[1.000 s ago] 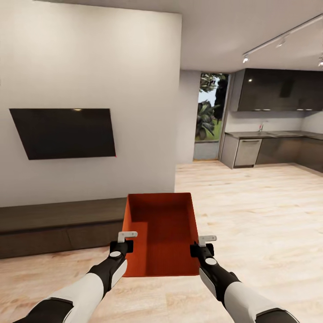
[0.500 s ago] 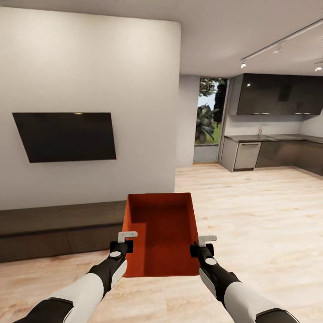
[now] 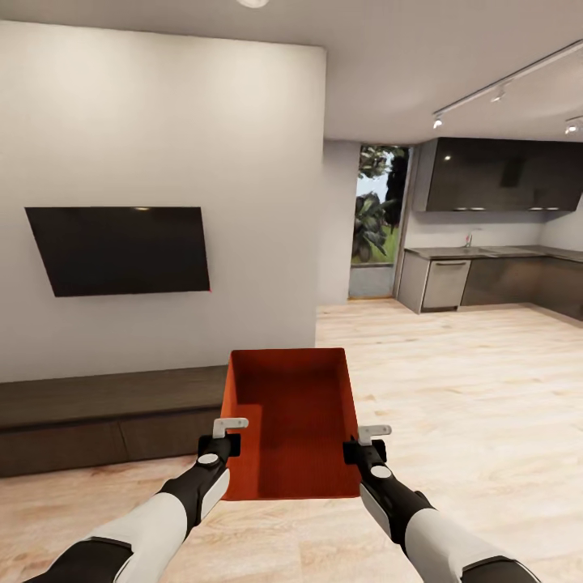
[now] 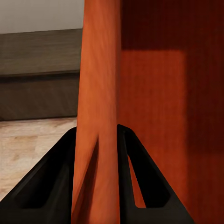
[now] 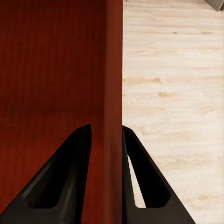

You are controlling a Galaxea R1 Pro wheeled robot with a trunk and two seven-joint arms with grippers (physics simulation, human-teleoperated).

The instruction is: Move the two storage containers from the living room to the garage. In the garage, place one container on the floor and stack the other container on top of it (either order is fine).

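Claws first: the left claw [image 3: 230, 429] pinches the bin's [image 3: 293, 421] left wall and the right claw [image 3: 373, 436] its right wall, one finger inside and one outside, so the bin hangs level between them for carrying. Beyond lie the cabinet [image 3: 105, 413], TV [image 3: 121, 249] and kitchen [image 3: 486, 267].
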